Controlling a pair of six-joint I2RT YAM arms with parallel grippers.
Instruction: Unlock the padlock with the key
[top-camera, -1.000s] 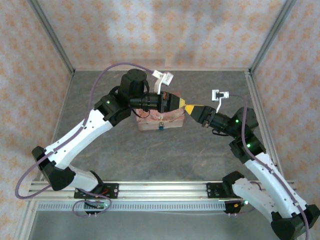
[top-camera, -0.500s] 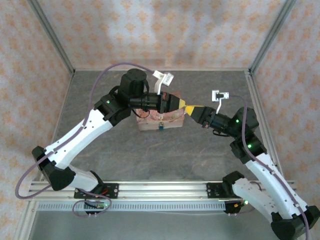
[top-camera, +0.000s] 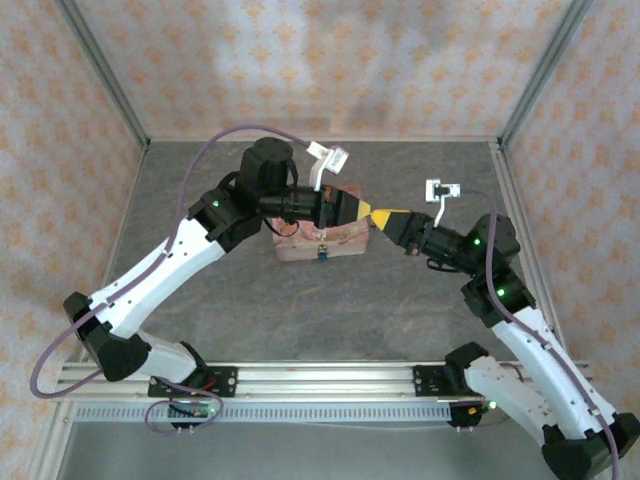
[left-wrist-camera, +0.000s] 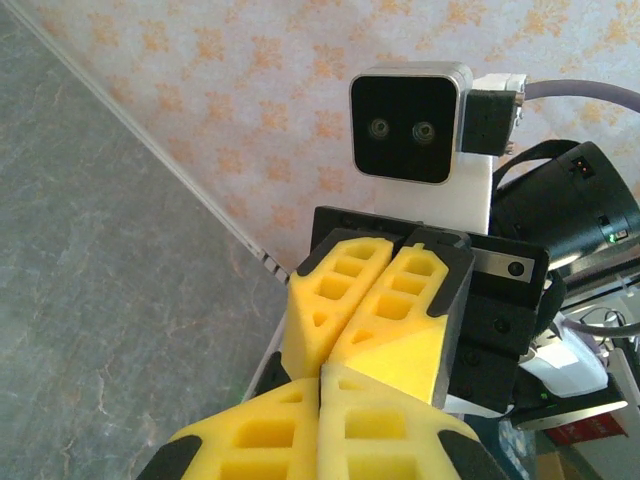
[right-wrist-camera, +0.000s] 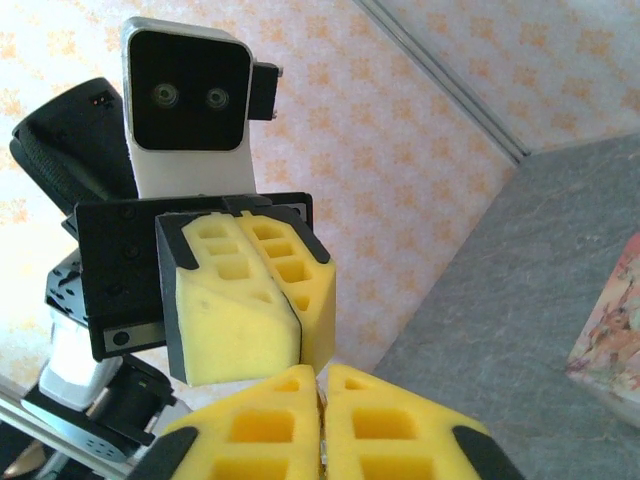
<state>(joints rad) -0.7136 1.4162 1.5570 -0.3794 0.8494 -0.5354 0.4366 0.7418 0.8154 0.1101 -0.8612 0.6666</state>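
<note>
Above the right end of the pink picture box (top-camera: 312, 243), my two grippers meet tip to tip. My left gripper (top-camera: 363, 211) reaches in from the left with its yellow fingers pressed together, and the left wrist view shows nothing between them (left-wrist-camera: 322, 368). Facing it from the right is my right gripper (top-camera: 381, 215), also shut. The right wrist view has a thin pale sliver, apparently the key (right-wrist-camera: 321, 425), pinched in the seam of that gripper (right-wrist-camera: 322, 372). The small bluish padlock (top-camera: 322, 253) hangs on the box's front side, below both grippers.
The grey table (top-camera: 330, 310) is fenced by patterned walls and aluminium posts (top-camera: 100, 70). A metal rail (top-camera: 320, 380) runs along the near edge by the arm bases. A corner of the pink box (right-wrist-camera: 612, 340) lies low to the left of my right gripper.
My right gripper's fingers closed slightly further. Both arms have stayed nearly where they were.
</note>
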